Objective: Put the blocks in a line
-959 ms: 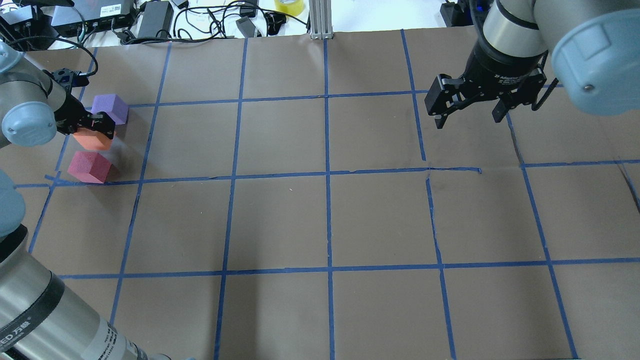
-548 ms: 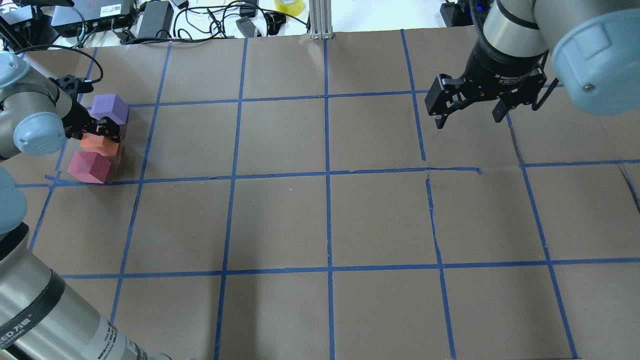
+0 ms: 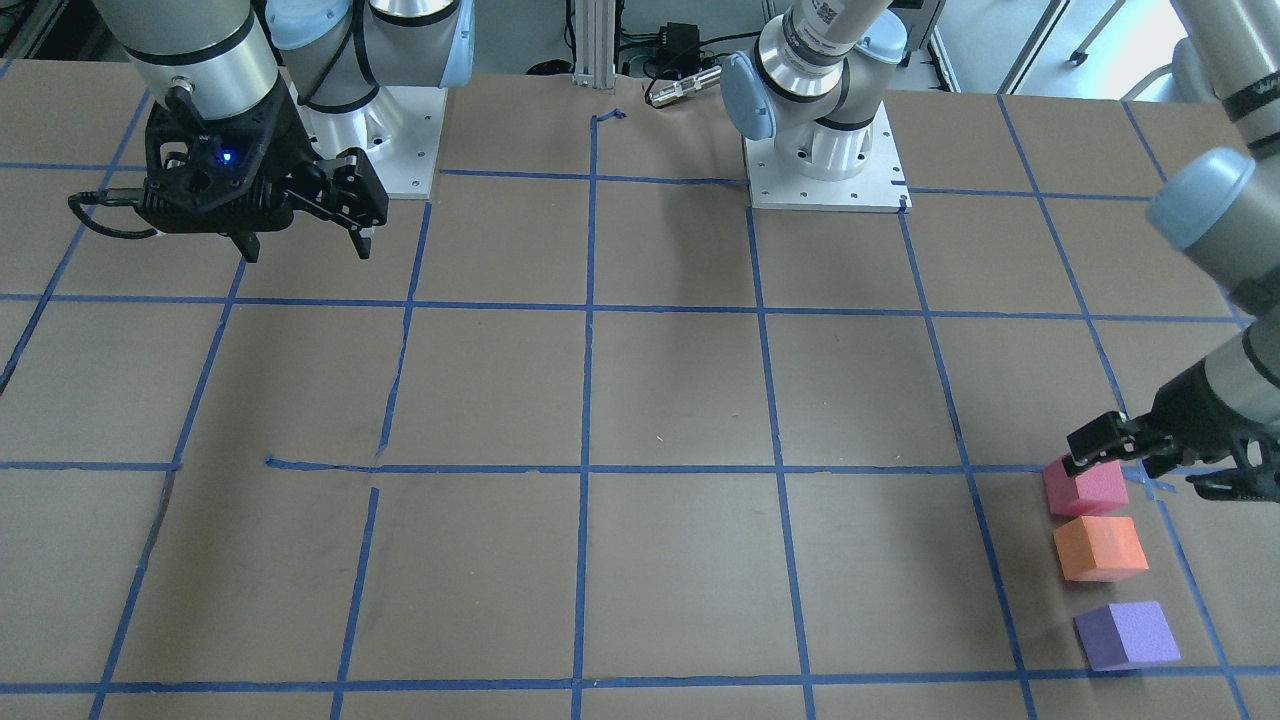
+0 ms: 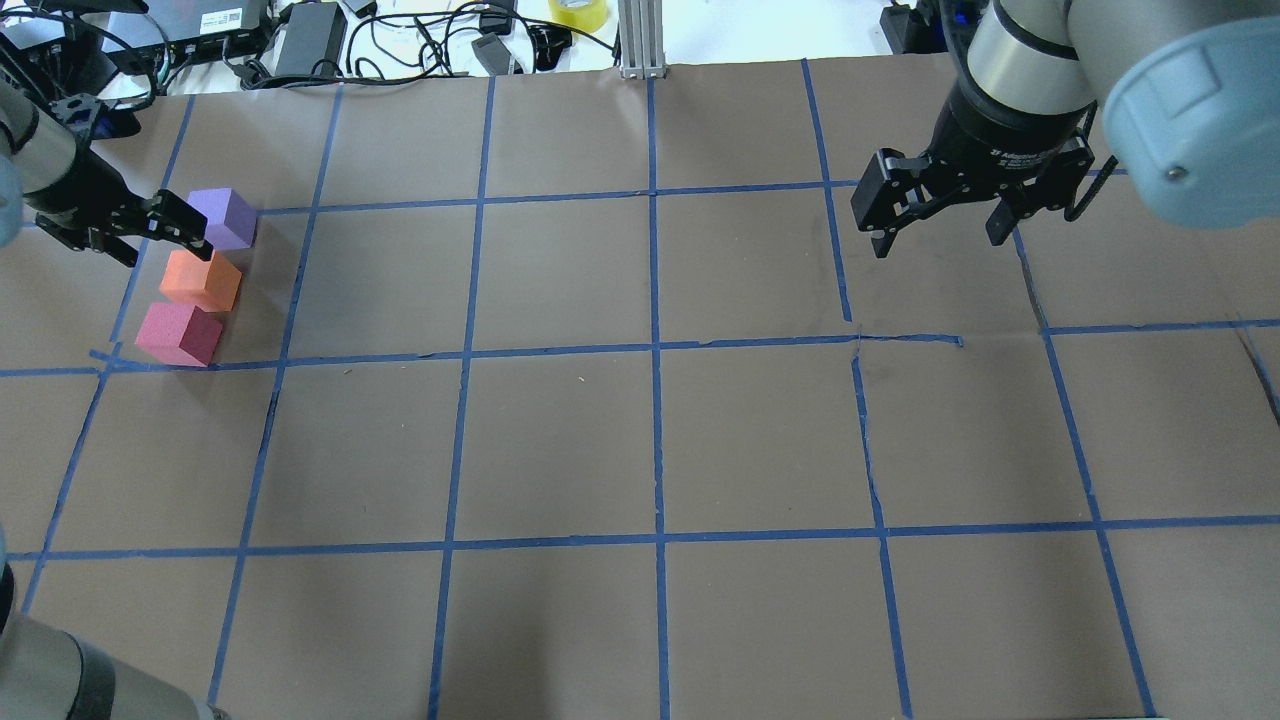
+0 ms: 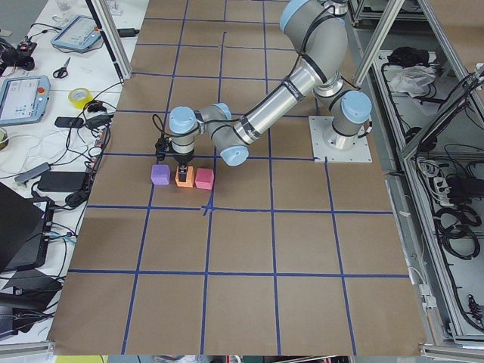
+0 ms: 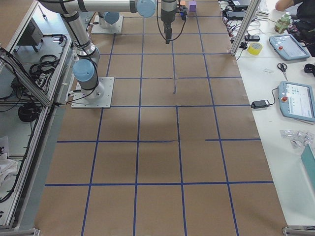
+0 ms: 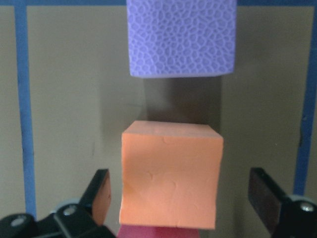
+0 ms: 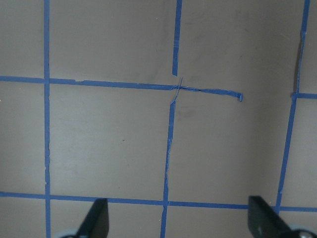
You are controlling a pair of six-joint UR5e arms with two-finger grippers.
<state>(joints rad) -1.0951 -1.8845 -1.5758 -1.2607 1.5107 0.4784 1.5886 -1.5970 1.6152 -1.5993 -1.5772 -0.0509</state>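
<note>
Three matte foam pieces sit in a close row: purple cube (image 4: 222, 218), orange cube (image 4: 200, 281), red cube (image 4: 178, 333). Left gripper (image 4: 152, 234) jaws apart; right gripper (image 4: 937, 240) jaws apart, empty.

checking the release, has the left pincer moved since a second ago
Yes. The left pincer has backed off the orange block, mostly upward.
</note>
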